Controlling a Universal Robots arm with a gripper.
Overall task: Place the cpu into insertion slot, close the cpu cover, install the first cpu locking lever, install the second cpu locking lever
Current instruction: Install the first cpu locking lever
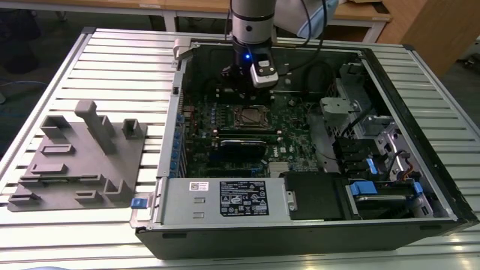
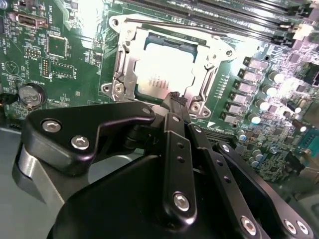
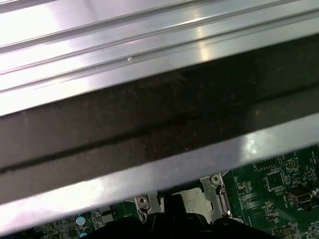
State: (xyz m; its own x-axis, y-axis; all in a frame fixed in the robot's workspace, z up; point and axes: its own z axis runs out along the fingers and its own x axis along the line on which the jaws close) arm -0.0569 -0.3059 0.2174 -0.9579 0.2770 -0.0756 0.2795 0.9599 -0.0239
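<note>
While the cpu (image 2: 162,69) sits seated, the end effector (image 2: 175,97) hovers pressed together, empty.

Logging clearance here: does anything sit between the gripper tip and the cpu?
Nothing does: in the second wrist view the gripper hangs at the cpu cover's rim, beside the cpu.

No legible print on any label (image 1: 242,198).
</note>
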